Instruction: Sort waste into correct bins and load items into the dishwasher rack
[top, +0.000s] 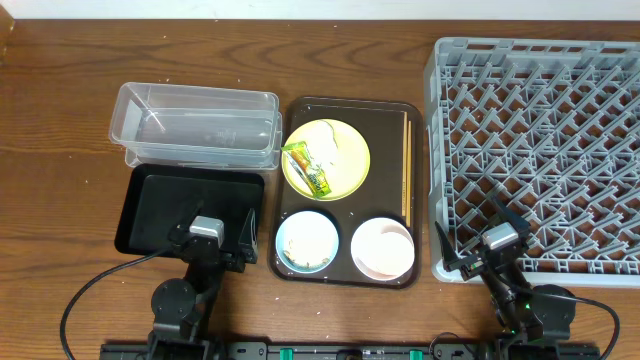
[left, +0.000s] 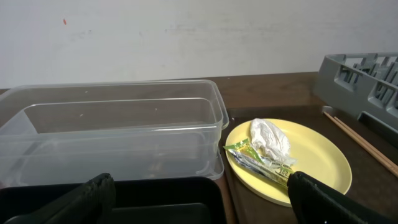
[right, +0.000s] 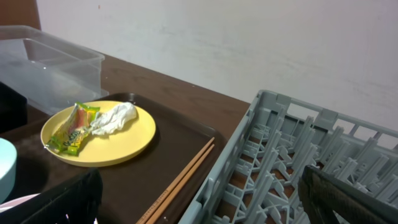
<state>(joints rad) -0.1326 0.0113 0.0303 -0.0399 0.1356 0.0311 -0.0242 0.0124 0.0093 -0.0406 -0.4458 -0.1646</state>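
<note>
the snack wrapper (top: 308, 167), green and yellow, lies flat on the yellow plate (top: 355, 170). it has print on it, but the letters are too small to read from here. one crumpled white tissue (top: 326, 140) sits touching it, toward the far side of the plate. i count one wrapper, one tissue and one plate.

the plate rests in the far half of a dark brown serving tray (top: 390, 115). two bowls share the near half: a light blue bowl (top: 284, 236) on the left with a few pale bits inside, and a white bowl (top: 383, 247) on the right. a pair of wooden chopsticks (top: 406, 165), two sticks side by side, runs along the tray's right edge.

left of the tray stand one clear plastic tub (top: 130, 100) and, nearer, one shallow black tray (top: 150, 200). to the right is one big grey dishwasher rack (top: 540, 150), all upright pegs. no labels are readable on any of them.

the left gripper (left: 200, 183) hangs over the black tray with its fingers spread wide, holding nothing. the right gripper (right: 200, 177) sits by the rack's near left corner, also spread wide and holding nothing.
</note>
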